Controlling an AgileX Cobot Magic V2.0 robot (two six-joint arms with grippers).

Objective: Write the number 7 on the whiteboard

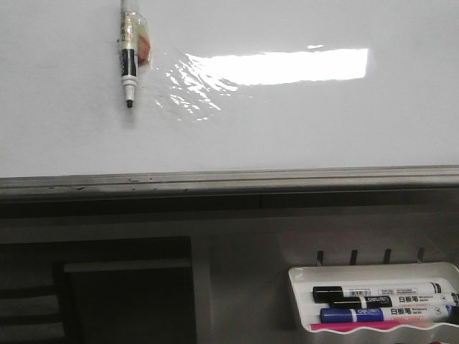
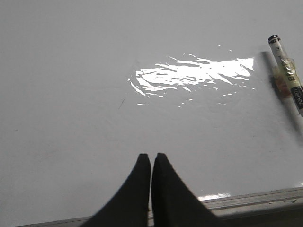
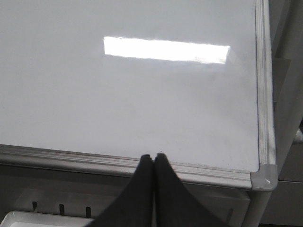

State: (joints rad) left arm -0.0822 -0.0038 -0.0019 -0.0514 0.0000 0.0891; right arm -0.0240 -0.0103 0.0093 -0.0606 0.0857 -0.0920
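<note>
The whiteboard (image 1: 301, 122) fills the upper front view, glossy white with glare, a wrinkled shiny patch (image 1: 190, 89) and a grey metal lower edge (image 1: 229, 179). No number 7 shows on it. A black-tipped marker (image 1: 128, 57) hangs taped on the board at upper left, tip down; it also shows in the left wrist view (image 2: 287, 73). My left gripper (image 2: 151, 156) is shut and empty over the board (image 2: 94, 94) near its lower edge. My right gripper (image 3: 154, 156) is shut and empty at the board's lower edge (image 3: 94, 161), near its corner (image 3: 263, 178). Neither gripper shows in the front view.
A small white marker tray (image 1: 373, 271) hangs below the board at lower right, holding black markers (image 1: 380, 294) and a blue marker (image 1: 384, 313). Several hooks (image 1: 351, 256) stick out above it. A dark shelf opening (image 1: 122, 294) lies at lower left.
</note>
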